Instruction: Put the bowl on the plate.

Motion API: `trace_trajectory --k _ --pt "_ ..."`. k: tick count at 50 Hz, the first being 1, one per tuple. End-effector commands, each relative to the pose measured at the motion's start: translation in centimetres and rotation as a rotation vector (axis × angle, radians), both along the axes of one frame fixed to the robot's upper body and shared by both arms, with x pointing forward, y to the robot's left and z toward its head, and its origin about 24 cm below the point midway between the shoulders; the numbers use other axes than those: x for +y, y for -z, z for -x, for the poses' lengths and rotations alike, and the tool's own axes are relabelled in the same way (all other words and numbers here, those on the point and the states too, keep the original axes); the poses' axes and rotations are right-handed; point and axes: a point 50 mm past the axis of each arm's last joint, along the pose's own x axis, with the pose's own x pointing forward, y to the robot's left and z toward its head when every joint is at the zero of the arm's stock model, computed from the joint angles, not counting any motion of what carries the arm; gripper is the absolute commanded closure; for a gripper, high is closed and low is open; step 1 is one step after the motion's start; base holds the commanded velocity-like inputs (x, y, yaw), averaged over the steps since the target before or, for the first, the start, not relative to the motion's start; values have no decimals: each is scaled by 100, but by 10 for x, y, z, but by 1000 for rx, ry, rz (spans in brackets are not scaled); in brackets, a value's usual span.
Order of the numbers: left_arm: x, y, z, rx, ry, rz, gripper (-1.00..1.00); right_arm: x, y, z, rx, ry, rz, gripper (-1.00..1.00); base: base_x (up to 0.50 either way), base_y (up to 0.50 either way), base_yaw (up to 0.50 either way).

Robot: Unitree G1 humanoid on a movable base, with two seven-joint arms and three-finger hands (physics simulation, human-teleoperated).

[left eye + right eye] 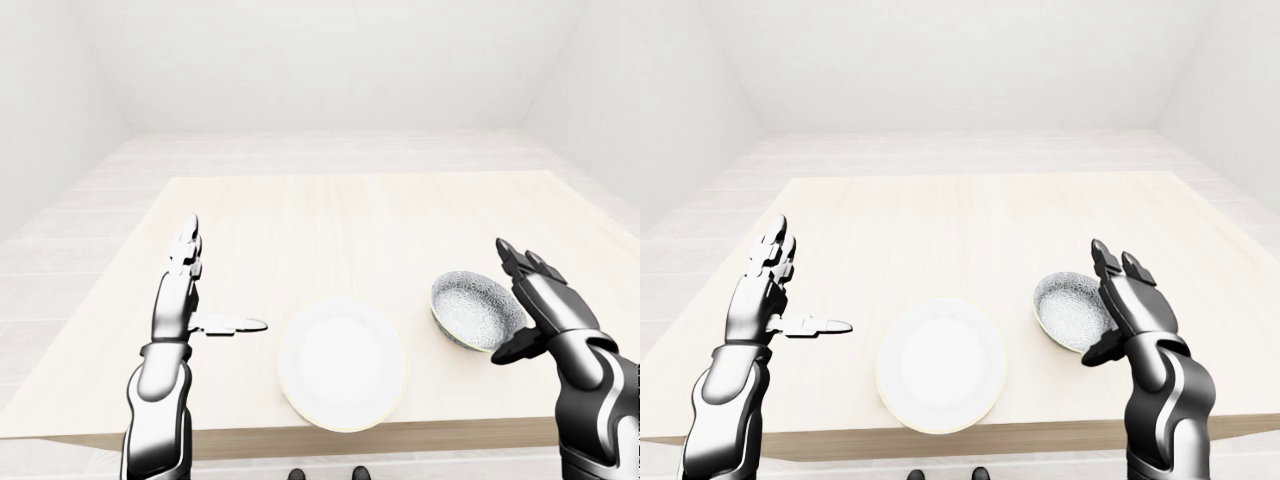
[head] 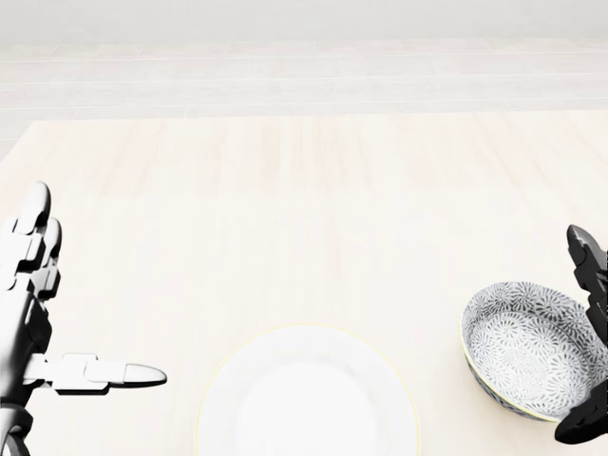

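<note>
Because the left hand (image 1: 178,300) stands wide, fingers straight up and thumb stuck out toward the plate (image 1: 342,362), it holds nothing. It sits near enough that a careless swing could knock the plate's left rim. The plate lies close to the bench's (image 1: 330,215) near edge, so a nudge from either side might send it toward the drop.

The bowl (image 1: 478,310) rests on the bench to the plate's right, with a gap between them. The right hand (image 1: 538,298) is spread wide just beside the bowl's right rim, fingers above and thumb low at the near side, not closed round anything. I cannot tell whether it touches the rim.

The main risk, as I judge it, is a shove instead of a grip. If the open fingers press on one side only, the bowl could slide or tip. A thin pinch on the rim could slip in the lift. A low carry could strike the plate's rim and push the plate off its spot.

Both eye views show the hands and forearms, the full plate, all the bench's edges and how the right hand curves about the bowl. The head view cuts off the plate's lower part and leaves only slivers of the right hand at its right edge. It does give the closest look at the bowl's patterned inside and at the gap to the plate.
</note>
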Motion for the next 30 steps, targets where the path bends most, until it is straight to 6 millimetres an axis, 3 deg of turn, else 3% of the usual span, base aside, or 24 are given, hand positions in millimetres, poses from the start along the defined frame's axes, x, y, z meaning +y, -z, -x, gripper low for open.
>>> trace_trajectory --k 1,30 --pt "0 0 0 0 0 0 -100 2 10 -2 20 17 13 -100 0 0 0" --pt "5 1 2 8 -14 -4 -100 12 55 -17 105 15 28 -100 0 0 0"
